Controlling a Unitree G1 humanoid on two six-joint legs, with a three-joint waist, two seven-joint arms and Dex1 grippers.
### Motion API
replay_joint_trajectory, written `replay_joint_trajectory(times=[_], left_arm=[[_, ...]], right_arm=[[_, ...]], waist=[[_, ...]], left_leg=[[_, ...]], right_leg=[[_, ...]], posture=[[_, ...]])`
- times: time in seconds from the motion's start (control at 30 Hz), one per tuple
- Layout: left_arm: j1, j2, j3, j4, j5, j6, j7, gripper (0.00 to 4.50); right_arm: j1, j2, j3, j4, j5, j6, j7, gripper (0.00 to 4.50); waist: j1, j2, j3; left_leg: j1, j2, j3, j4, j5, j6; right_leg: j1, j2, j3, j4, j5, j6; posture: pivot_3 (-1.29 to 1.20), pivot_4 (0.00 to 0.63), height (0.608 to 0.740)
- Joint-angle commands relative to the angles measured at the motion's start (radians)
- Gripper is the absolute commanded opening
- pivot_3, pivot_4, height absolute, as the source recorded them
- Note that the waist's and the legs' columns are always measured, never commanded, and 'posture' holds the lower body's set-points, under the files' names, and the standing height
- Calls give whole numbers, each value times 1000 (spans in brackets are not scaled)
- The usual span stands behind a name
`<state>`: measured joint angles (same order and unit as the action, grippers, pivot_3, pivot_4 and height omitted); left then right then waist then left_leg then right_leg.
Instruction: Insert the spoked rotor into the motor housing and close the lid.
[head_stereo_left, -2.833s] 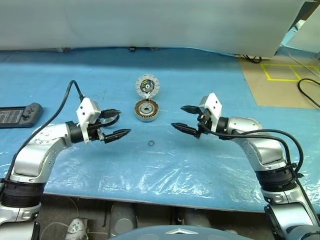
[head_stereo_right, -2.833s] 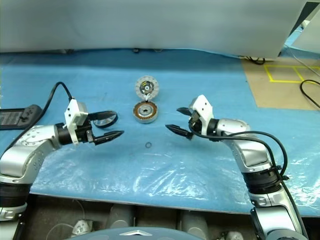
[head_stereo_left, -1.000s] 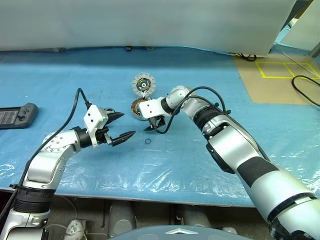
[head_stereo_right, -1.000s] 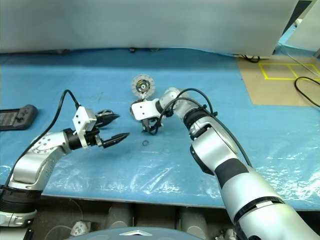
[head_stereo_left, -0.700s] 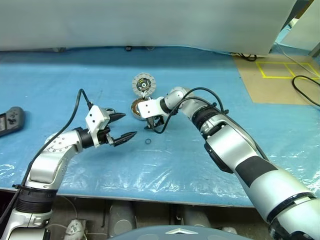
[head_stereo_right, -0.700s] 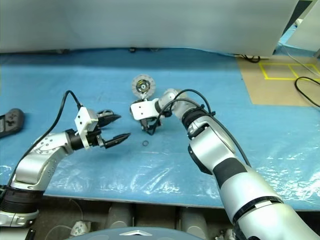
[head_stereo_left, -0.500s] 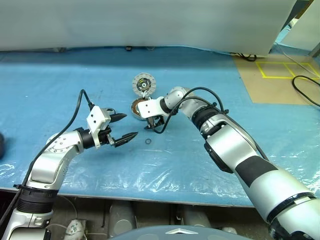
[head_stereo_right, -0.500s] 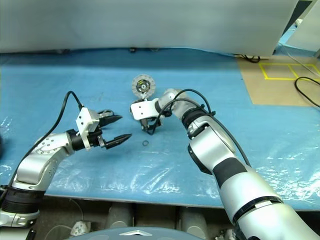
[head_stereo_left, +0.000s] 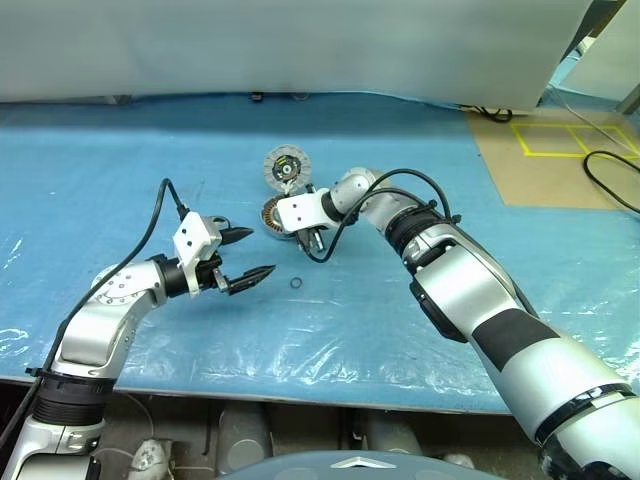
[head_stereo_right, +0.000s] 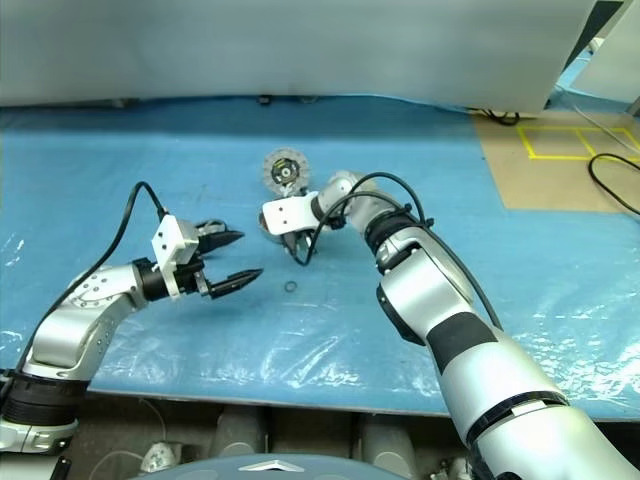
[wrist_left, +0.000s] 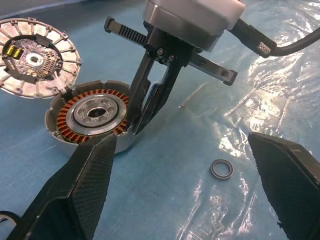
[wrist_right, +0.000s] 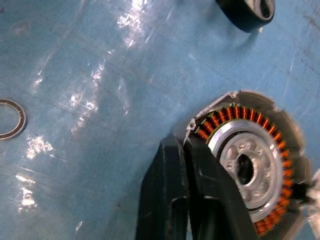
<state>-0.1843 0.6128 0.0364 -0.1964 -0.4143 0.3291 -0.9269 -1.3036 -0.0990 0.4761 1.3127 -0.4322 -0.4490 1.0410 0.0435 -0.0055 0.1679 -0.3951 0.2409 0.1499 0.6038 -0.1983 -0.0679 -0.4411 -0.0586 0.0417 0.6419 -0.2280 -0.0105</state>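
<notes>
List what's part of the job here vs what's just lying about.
Job: silver-grey drum housing with copper windings; flat silver-grey radial-marked lid; dark spoked rotor.
Lying about: small thin loose ring; black cable; yellow floor tape.

Blue surface (head_stereo_right: 120, 160). My right gripper (head_stereo_right: 297, 251) sits at the motor housing (head_stereo_right: 271, 220), lid (head_stereo_right: 283, 169) just beyond. Small ring (head_stereo_right: 290, 287) lies between it and my left gripper (head_stereo_right: 232, 260), jaws spread.

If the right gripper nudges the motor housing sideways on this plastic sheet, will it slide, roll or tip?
The motor housing sits flat as a short, wide drum, so tipping or rolling seems unlikely. Its metal core and copper windings suggest it is heavy for its size. The glossy, wrinkled plastic sheet probably lets it slide, perhaps catching at creases, toward the lid.
</notes>
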Motion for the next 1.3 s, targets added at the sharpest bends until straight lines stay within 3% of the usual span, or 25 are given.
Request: replay_joint_trajectory(times=[0.03, 0.33, 0.67, 1.0, 1.3], left_arm=[[-12, 10, 17, -10, -5, -14, -5, 4465], [-9, 13, 24, -15, -10, -10, -6, 4465], [36, 96, 79, -22, -27, -10, -56, 4465], [50, 97, 95, -38, -39, 13, -40, 4465], [48, 93, 82, -44, -42, 29, -40, 4465]], right_arm=[[-17, 11, -26, -19, 17, -8, 5, 39], [-34, 16, -63, -29, 40, 5, 64, 39], [-16, 69, -164, -162, 192, 175, 334, 39], [175, -35, -89, -560, 242, 406, 561, 39], [297, -125, 18, -908, 347, 651, 573, 39]], waist=[[0, 0, 0], [0, 0, 0], [-2, 1, 0], [8, 0, 0], [-1, 0, 0]], left_leg=[[0, 0, 0, 0, 0, 0], [0, 0, 0, 0, 0, 0], [-2, 2, 0, 0, 0, 0], [-5, 2, -1, 0, 0, 1], [-2, 3, -1, 0, 0, 0]], right_leg=[[0, 0, 0, 0, 0, 0], [0, 0, 0, 0, 0, 0], [-2, 1, -2, 0, 0, -1], [-1, -1, -7, -1, 0, -1], [-1, 0, -6, -1, 0, 0]], posture=[[0, 150, 740], [0, 150, 740], [0, 150, 740], [0, 150, 740], [0, 150, 740]])
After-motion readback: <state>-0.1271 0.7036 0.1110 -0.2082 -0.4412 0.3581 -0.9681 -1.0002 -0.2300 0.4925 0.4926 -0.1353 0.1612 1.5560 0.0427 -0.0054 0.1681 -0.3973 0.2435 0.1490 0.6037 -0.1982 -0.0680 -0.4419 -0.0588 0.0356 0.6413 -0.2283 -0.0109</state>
